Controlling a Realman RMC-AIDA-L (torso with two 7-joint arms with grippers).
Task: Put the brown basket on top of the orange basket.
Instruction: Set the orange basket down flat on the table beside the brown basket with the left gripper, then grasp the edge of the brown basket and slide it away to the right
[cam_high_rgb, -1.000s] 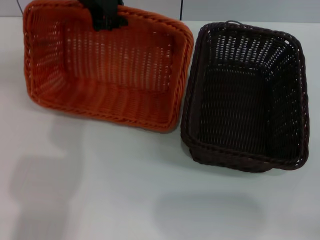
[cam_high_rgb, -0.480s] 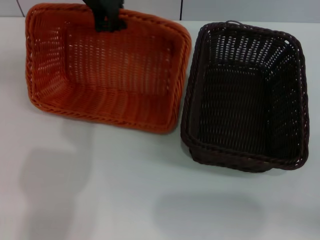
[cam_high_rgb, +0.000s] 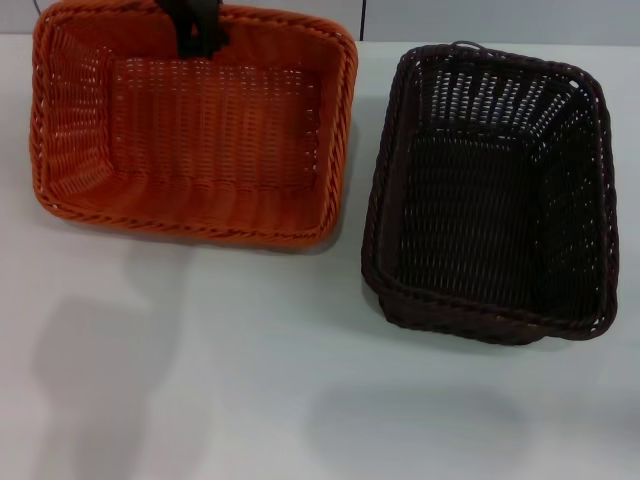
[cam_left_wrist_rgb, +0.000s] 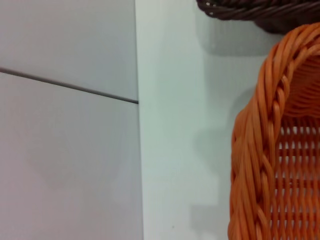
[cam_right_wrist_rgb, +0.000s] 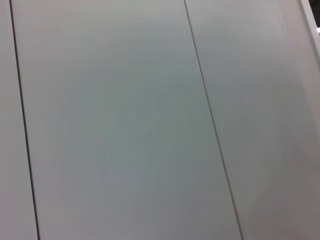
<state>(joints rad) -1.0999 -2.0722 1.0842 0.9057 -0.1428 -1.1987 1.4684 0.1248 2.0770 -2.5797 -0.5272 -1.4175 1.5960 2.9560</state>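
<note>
1 claw, left, clamping orange basket; basket shifted left, flatter.

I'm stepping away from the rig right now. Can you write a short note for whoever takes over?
Left claw: shut on the far rim of the orange basket, holding it at the table's far left.
Right claw: out of sight; its wrist camera sees only wall panels.
Brown basket: untouched, flat on the table to the right of the orange one, with a gap between them.
Done: nothing stacked.
Left: set the orange basket down, then put the brown basket on top.
</note>
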